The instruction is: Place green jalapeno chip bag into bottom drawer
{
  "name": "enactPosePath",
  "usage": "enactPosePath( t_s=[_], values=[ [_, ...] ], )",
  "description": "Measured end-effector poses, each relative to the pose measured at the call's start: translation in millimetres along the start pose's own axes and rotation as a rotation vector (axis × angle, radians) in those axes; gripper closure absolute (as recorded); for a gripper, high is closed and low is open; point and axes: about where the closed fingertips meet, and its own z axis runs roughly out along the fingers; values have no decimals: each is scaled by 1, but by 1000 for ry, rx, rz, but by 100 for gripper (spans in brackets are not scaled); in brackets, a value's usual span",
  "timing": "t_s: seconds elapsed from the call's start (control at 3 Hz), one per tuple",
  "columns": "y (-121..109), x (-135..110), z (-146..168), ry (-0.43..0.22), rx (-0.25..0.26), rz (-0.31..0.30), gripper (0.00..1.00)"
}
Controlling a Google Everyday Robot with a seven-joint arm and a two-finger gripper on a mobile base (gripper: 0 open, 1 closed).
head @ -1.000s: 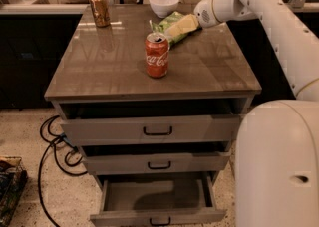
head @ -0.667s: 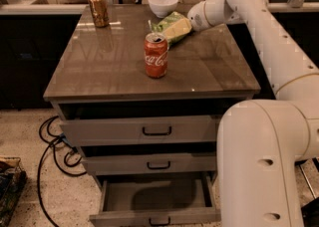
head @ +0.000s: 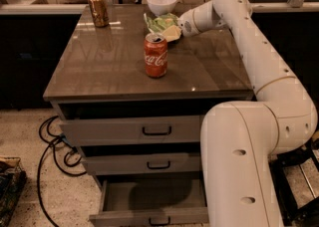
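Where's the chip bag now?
The chip bag lies far back on the tabletop, between the Coca-Cola can and white bowl, with the end effector at its right edge.

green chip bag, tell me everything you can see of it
The green jalapeno chip bag is a small, crinkly, light-green pouch that looks like foil, with paler patches; its print cannot be read. It lies crumpled on the brown tabletop near the far edge, just in front of the white bowl and behind the red Coca-Cola can. The gripper is at the bag's right end, against it; whether it grips the bag cannot be told.
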Motion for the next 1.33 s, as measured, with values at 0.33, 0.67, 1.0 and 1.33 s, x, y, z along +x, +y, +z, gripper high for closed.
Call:
enactPosePath(
  t_s=[0.33, 0.67, 1.0, 1.33],
  values=[
    [1, 0, 3, 3, -6, 0, 49],
    [2, -4, 0, 3, -6, 0, 80],
    [2, -5, 0, 3, -6, 0, 100],
    [2, -5, 0, 3, -6, 0, 100]
  ],
)
